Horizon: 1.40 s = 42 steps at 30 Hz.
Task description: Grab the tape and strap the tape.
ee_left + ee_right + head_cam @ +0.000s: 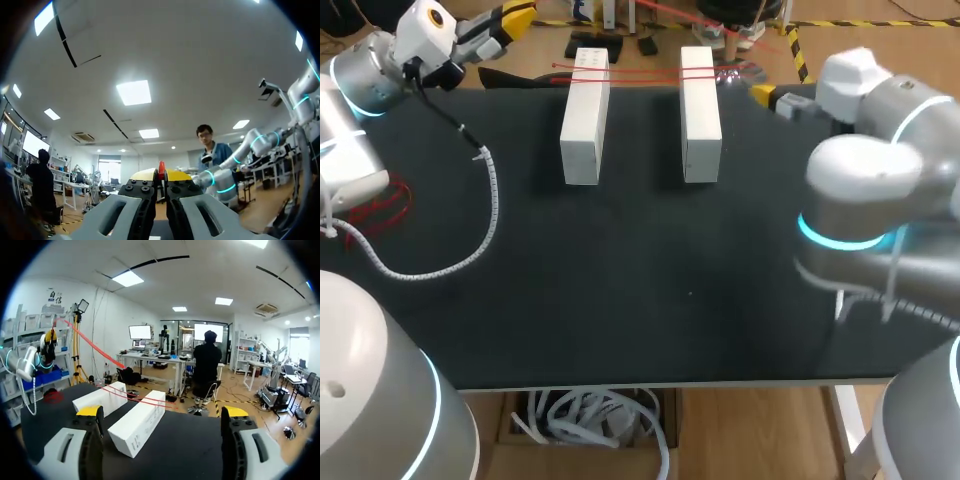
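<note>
Head view: the tape (161, 169) is a very thin, bright red strand, more like a line than a band. We count two runs of it lying side by side across the tops of the two white blocks, near their far ends. A third run slants off above the counter's far edge. Where the runs end on our right side we cannot tell.

The two blocks are long, white and rectangular. The left block (585, 115) and the right block (701, 110) lie parallel and apart on the far half of the black counter (620, 280).

Our left hand (516, 14) is raised past the counter's far left corner. In the left wrist view its two yellow tips are pressed together, with a red sliver of the tape pinched between them.

In the right wrist view one run of tape climbs from the blocks toward that left hand.

Our right hand (162, 411) sits low at the counter's far right side, facing the blocks. Its two fingers stand wide apart with nothing between them.

One white spiral-wrapped cable (485, 205) trails from our left arm across the counter's left part. One small red tangle (385, 205) lies at the left edge, too unclear for us to identify.
</note>
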Tool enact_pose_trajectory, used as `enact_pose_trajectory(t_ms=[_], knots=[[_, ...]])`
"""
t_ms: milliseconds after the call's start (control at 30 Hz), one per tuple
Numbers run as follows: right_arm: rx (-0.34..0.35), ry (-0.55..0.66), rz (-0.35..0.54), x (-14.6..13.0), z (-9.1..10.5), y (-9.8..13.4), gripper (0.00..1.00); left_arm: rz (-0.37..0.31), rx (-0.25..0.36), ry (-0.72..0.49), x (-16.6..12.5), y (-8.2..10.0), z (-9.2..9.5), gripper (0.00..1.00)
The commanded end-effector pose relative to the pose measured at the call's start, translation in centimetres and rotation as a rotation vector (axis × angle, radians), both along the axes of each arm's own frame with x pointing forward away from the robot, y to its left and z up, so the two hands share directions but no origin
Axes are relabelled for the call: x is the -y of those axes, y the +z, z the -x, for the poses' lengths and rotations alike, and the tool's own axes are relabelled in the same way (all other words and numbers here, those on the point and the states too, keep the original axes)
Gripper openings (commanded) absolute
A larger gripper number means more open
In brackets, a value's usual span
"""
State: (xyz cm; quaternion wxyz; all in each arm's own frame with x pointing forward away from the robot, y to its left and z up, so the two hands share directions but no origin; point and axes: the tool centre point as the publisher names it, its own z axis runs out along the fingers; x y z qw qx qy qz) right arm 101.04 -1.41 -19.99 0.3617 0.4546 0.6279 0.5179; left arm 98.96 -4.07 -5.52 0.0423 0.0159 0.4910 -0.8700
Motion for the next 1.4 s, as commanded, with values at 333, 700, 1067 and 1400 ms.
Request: enact_pose_trajectory(t_ms=[333, 700, 1067, 1400], knots=[[0.092, -0.331, -0.335, -2.4, 4.8, -1.8, 1.0, -0.001, -0.001, 0.002, 0.0, 0.0, 0.1, 0.0], [0.019, -0.272, -0.63, -4.2, 5.1, -2.1, 1.0, -0.001, -0.001, 0.002, 0.0, 0.0, 0.1, 0.0], [0.019, -0.272, -0.63, -4.2, 5.1, -2.1, 1.0, -0.001, -0.001, 0.002, 0.0, 0.0, 0.1, 0.0], [-0.03, -0.317, -0.812, -4.7, 5.0, -2.2, 1.0, -0.001, -0.001, 0.002, 0.0, 0.0, 0.1, 0.0]])
